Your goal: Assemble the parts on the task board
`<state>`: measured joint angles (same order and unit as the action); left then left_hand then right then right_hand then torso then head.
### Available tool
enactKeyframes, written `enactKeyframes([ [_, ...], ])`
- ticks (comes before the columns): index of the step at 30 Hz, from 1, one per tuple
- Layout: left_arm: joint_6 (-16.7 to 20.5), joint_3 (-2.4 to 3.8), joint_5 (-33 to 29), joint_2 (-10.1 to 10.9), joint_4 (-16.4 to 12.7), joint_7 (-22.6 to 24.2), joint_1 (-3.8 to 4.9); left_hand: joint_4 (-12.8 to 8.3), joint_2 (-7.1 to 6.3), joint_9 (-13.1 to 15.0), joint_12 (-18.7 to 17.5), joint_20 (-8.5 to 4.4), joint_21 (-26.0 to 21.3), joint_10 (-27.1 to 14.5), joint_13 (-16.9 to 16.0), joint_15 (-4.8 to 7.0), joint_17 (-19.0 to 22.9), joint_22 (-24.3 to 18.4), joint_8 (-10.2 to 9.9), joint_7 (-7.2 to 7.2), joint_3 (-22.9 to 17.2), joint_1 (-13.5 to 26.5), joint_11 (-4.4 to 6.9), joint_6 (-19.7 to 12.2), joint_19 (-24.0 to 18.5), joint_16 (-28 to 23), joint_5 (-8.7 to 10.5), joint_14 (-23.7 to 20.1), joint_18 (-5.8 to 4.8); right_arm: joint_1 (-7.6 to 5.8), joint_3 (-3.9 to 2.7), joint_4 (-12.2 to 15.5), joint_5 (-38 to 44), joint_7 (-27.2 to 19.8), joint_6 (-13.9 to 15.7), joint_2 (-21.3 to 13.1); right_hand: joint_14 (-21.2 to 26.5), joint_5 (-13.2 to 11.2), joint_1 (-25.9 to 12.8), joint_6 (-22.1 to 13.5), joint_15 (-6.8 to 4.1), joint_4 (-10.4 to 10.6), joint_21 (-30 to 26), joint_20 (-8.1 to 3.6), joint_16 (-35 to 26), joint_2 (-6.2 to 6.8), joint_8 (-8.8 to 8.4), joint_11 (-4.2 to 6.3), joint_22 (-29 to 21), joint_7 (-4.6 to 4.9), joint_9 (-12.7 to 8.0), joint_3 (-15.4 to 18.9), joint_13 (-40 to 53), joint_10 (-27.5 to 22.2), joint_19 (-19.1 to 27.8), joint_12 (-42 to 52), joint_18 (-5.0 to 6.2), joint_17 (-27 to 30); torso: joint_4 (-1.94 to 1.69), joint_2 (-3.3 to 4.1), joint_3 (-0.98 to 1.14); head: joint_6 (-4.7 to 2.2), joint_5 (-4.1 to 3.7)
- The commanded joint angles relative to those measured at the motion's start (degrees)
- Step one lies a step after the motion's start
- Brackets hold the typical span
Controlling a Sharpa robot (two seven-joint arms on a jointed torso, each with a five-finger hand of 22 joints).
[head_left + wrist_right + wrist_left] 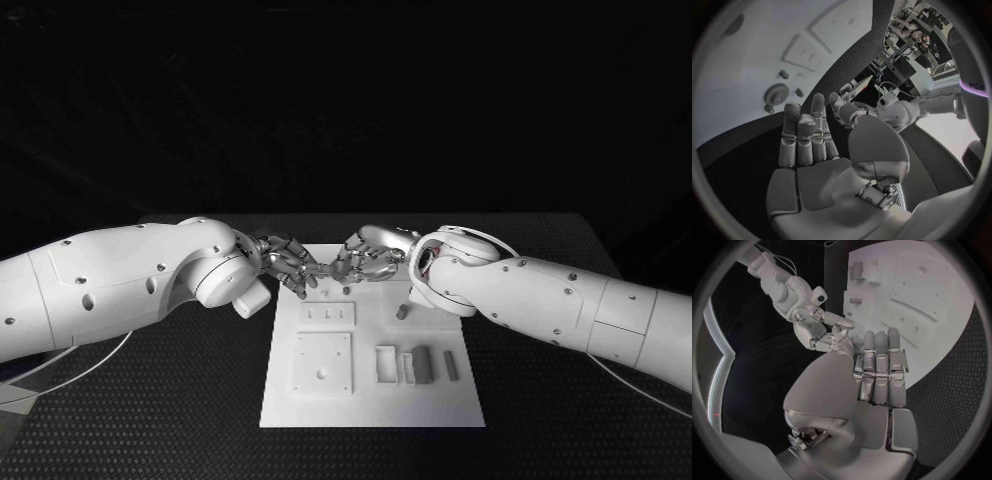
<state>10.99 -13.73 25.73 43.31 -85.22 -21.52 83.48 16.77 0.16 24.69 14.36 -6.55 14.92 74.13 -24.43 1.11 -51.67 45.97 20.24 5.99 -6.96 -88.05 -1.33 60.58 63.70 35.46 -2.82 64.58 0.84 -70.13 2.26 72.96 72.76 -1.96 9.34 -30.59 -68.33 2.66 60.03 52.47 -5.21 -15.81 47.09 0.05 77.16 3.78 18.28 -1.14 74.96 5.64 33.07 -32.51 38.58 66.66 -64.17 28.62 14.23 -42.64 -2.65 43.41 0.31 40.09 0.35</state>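
Both hands meet over the far end of the board (368, 400), at 12 o'clock from its centre. Left hand (284, 262) comes in from 9, right hand (366, 258) from 3; fingertips nearly touching each other.

Left hand: wrist view shows fingers (878, 365) straight and pressed side by side, thumb swung toward the right hand. Right hand: fingers (804, 137) also straight and together, nothing on the palm. Whether a small part is pinched between the two sets of fingertips, cannot tell — too small and dark there.

Board count, head view: 1 square plate (323, 362) at 8 o'clock, 1 small slotted block (326, 315) above it, 4 upright parts (418, 366) in a row at 4 o'clock, 2 of them open white boxes, 1 short peg (402, 312) at 2 o'clock just under the right wrist. The right wrist view also shows 1 round disc (776, 93) on the board.
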Motion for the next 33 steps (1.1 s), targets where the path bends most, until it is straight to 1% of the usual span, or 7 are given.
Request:
enactKeyframes([
  [1, -0.13, 0.04, 0.74, 0.12, -0.03, -1.51, 0.04, -0.18, 0.69, 1.24, 0.13, -0.13, 0.08, 0.36, -0.1, 0.09, -0.09, 0.12, 0.75, -1.24, -0.47, 0.15, -0.17, 1.46, 0.08, 0.36, -0.05, 0.07, 0.15, 0.07, -0.01, 0.05, 0.42, -0.1, -0.01, -1.04, 0.4, 0.22, -0.09, 1.11, 0.07, -0.47, -0.27, -0.05, -0.22, 0.52, -0.23, -0.01, 0.64, 1.71, 0.08, 0.0, -0.09, -0.34, 0.45, -0.34, 0.77, 0.06, 0.0, 0.01, 0.08, 0.08, 0.15],
  [7, -0.42, 0.02, 7.48, -0.08, -0.16, -5.22, 0.03, -0.13, 1.15, 1.54, 0.2, -0.27, 0.21, 0.45, -0.42, 0.17, -0.13, 0.61, 0.83, -1.21, -0.29, 1.97, -0.12, 1.49, 0.06, 0.67, 0.04, 0.08, 0.08, 0.04, -0.18, 0.31, -2.56, -0.89, 3.56, -3.7, 0.41, 0.22, 0.02, 1.08, 0.1, -0.53, -0.28, -0.05, -0.22, 0.65, -0.28, -0.03, 0.66, 1.73, 0.1, 0.0, -0.09, -0.37, 0.45, -0.4, 0.77, 0.05, 0.03, -0.07, 0.22, 0.34, 0.51],
  [11, 0.43, 0.01, 15.37, -0.95, 0.37, -7.41, -0.01, -0.34, 1.14, 2.56, 2.33, -1.44, 2.32, 2.73, -1.37, 1.68, -0.45, 2.54, 1.78, -2.02, -0.95, 2.37, 1.17, 2.91, 2.35, 3.33, -0.3, 2.69, 0.5, -0.12, -2.14, 0.03, -2.92, -0.63, 4.3, -4.54, 0.87, 0.22, 0.12, 0.69, 0.31, -0.49, -0.59, 0.12, -0.57, 1.01, -0.62, -0.25, 0.62, 1.93, 0.09, -0.04, -0.26, -0.86, 0.86, -0.87, 0.77, 0.19, 0.04, -0.03, 0.15, 0.48, 0.66],
  [17, 0.97, 0.01, 17.82, -2.2, 1.51, -9.24, -1.3, -0.37, 0.73, 3.99, 5.82, -2.62, 4.55, 3.18, -2.66, 2.7, 0.04, 5.69, 2.32, -2.47, -2.33, 3.11, 2.1, 3.54, 2.78, 7.11, -0.77, 3.27, 0.27, -1.29, -3.3, 0.07, -2.96, -0.62, 4.76, -5.81, 1.52, 0.22, 0.34, 0.3, 0.64, -0.51, -1.06, 0.51, -1.06, 1.22, -1.04, -0.58, 0.59, 2.24, 0.09, -0.24, -1.12, -1.42, 1.54, -2.01, 0.77, 0.4, 0.21, -0.12, 0.24, 0.81, 0.61],
  [23, 0.81, 0.01, 19.01, -3.85, 2.72, -9.73, -2.83, -0.59, -0.27, 7.07, 13.36, -4.56, 8.6, 3.67, -5.66, 4.76, 0.96, 10.81, 6.02, -3.97, -3.9, 5.73, 3.98, 4.91, 4.37, 14.54, -7.11, 4.49, 0.41, -1.98, -3.98, 0.73, -3.08, -0.58, 4.95, -6.74, 1.57, 0.22, 0.59, 0.21, 0.7, -0.57, -1.1, 0.57, -1.08, 1.36, -1.17, -0.64, 0.62, 2.3, 0.07, -0.3, -1.36, -1.39, 1.6, -2.27, 0.77, 0.43, 0.29, -0.05, 0.16, 0.94, 0.35],
  [28, -0.26, 0.02, 19.02, -5.17, 3.49, -9.88, -3.91, -0.71, -0.77, 9.94, 19.63, -5.99, 11.42, 3.66, -7.73, 6.42, 2.61, 14.54, 10.04, -5.19, -4.73, 7.53, 5.43, 5.41, 5.74, 20.44, -9.75, 5.29, 0.48, -2.49, -4.2, 1.11, -3.31, -0.58, 4.87, -7.14, 1.59, 0.22, 0.69, 0.17, 0.73, -0.59, -1.12, 0.61, -1.09, 1.45, -1.24, -0.67, 0.64, 2.33, 0.07, -0.31, -1.48, -1.38, 1.62, -2.39, 0.77, 0.43, 0.4, -0.05, 0.13, 1.3, 0.2],
  [33, -0.52, 0.03, 19.05, -5.9, 3.89, -9.88, -4.53, -0.98, -0.9, 12.12, 23.66, -6.92, 12.64, 3.21, -8.16, 7.39, 5.12, 16.93, 12.66, -5.92, -5.58, 8.84, 6.21, 5.36, 6.41, 24.61, -10.11, 5.2, 0.36, -2.63, -4.25, 1.19, -3.37, -0.51, 4.67, -7.3, 1.6, 0.22, 0.71, 0.17, 0.74, -0.58, -1.12, 0.61, -1.09, 1.47, -1.26, -0.68, 0.64, 2.33, 0.06, -0.31, -1.51, -1.37, 1.63, -2.42, 0.77, 0.44, 0.13, -0.05, 0.08, 1.59, -0.07],
])
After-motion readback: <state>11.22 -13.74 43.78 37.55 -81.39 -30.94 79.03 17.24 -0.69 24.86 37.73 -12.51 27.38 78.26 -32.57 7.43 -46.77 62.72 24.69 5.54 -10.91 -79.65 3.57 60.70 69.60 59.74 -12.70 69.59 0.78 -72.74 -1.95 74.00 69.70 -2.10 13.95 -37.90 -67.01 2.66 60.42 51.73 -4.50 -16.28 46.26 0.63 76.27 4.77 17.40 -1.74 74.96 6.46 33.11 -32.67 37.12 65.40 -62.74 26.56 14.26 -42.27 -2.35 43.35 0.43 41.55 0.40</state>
